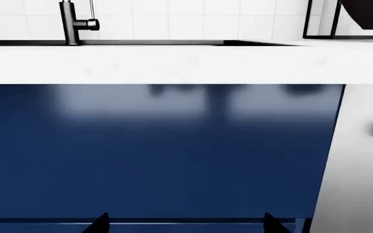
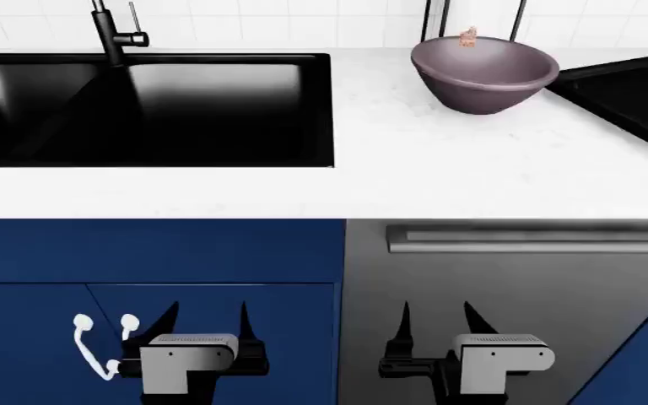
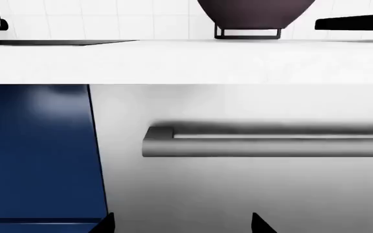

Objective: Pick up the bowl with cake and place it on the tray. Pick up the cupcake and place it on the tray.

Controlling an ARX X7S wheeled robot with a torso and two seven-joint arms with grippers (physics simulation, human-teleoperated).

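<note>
**One bowl, one cake, one tray on the surface; both arms low**

While both arms hang below the white surface (image 2: 414,169) in front of the cabinets, the left gripper (image 2: 206,325) and right gripper (image 2: 437,325) each hold their two dark fingers wide apart, gripping nothing. One mauve-grey bowl (image 2: 484,72) stands at the back of the surface, one tiny tan-pink cake (image 2: 467,36) at its far rim. One black tray (image 2: 628,97) lies just beside the bowl. One black sink (image 2: 149,105) with one faucet (image 2: 110,34) sits well apart.
</note>
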